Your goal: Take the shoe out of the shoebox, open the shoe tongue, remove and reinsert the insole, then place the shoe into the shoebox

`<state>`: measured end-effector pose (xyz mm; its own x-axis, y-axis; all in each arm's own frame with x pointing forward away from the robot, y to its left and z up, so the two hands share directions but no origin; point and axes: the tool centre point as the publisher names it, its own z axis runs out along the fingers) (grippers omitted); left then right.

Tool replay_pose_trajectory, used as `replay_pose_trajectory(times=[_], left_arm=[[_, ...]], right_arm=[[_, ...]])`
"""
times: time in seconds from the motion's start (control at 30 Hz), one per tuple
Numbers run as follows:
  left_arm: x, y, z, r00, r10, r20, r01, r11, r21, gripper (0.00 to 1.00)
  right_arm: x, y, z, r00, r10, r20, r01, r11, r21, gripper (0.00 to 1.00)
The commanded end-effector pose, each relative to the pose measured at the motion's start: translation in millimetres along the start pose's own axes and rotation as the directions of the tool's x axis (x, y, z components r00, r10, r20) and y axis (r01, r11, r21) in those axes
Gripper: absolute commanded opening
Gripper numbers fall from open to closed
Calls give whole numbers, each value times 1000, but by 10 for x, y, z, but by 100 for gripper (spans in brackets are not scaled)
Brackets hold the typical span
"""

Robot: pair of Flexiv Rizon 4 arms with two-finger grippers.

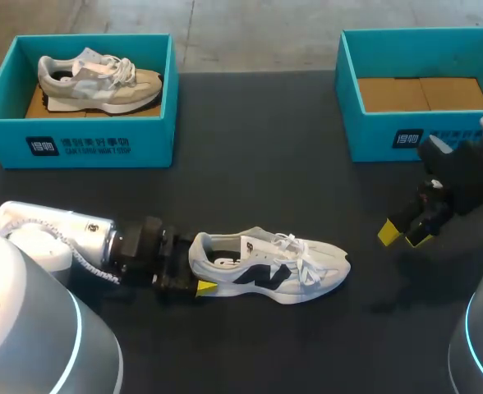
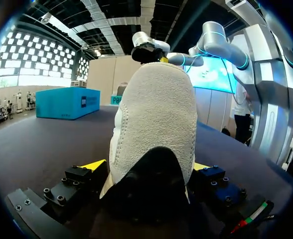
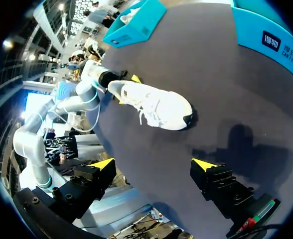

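the white shoe [image 1: 266, 267] lies on its sole on the near part of the dark tabletop [image 1: 250, 180]. its toe points right and its heel [image 2: 154, 114] points left, so it is out of any box. the left tool [image 1: 194, 271] comes in low from the left and is clamped on the heel. in the left wrist view a yellow tip sits against each side of the heel cup. the right tool [image 1: 406, 231] hangs above the tabletop, well to the right of the toe, with its fingers apart and nothing between them. the right shoebox [image 1: 373, 139] at the far right holds only its cardboard floor. the left shoebox [image 1: 151, 144] at the far left holds a beige shoe [image 1: 98, 78].

the shoe looks light. the knit and suede upper should give under pressure, while the sole and heel counter are stiffer, so the heel seems the best place to pin it steady without crushing it. the laces [image 1: 303, 254] lie loose and tangled over the tongue [image 1: 281, 245], and a finger could snag them. the tongue is probably soft and floppy, best pinched at its upper edge near the opening and pulled toward the toe. the insole [image 1: 223, 261] shows inside the opening. it is likely thin and bendy, and easiest to lift by its heel end. since the shoe is so light, it may slide or tip unless the heel is held.
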<state>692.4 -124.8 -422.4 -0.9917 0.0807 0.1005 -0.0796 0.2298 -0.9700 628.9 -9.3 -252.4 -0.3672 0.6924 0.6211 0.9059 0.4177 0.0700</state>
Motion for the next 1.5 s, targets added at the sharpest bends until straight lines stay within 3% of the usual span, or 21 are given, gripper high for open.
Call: replay_pose_trajectory(times=[0.03,0.67,1.5], left_arm=[[2,12,38,1000,0,-5,0,1000,-1,100],[20,33,96,1000,6,-25,-5,1000,2,100],[-49,-38,18,999,30,-30,-30,999,15,100]], right_arm=[[4,-4,7,1000,1,2,-1,1000,0,100],[4,-4,7,1000,1,2,-1,1000,0,100],[4,-4,7,1000,1,2,-1,1000,0,100]])
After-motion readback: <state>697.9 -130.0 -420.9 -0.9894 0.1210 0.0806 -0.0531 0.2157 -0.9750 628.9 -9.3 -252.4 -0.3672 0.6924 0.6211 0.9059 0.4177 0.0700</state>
